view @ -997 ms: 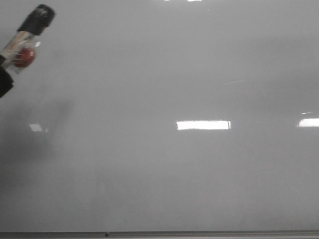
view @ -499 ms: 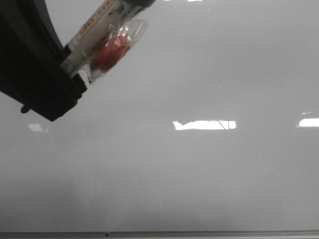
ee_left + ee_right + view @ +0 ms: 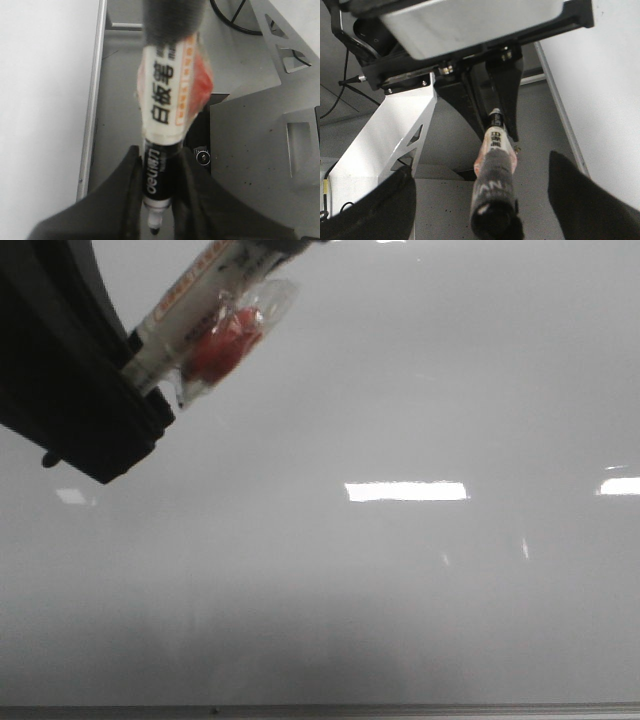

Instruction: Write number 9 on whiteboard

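The left gripper point(image 3: 159, 200) pinches an uncapped marker point(image 3: 205, 300) at the upper left of the blank whiteboard point(image 3: 400, 590); no number 9 shows. The right gripper point(image 3: 480, 200) stands spread. With the cap off, ink would mark.

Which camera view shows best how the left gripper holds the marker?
The left wrist view: the left gripper has both fingers shut on the marker at its black lower barrel. The front view shows the marker jutting from the gripper. The right wrist view shows the marker too.
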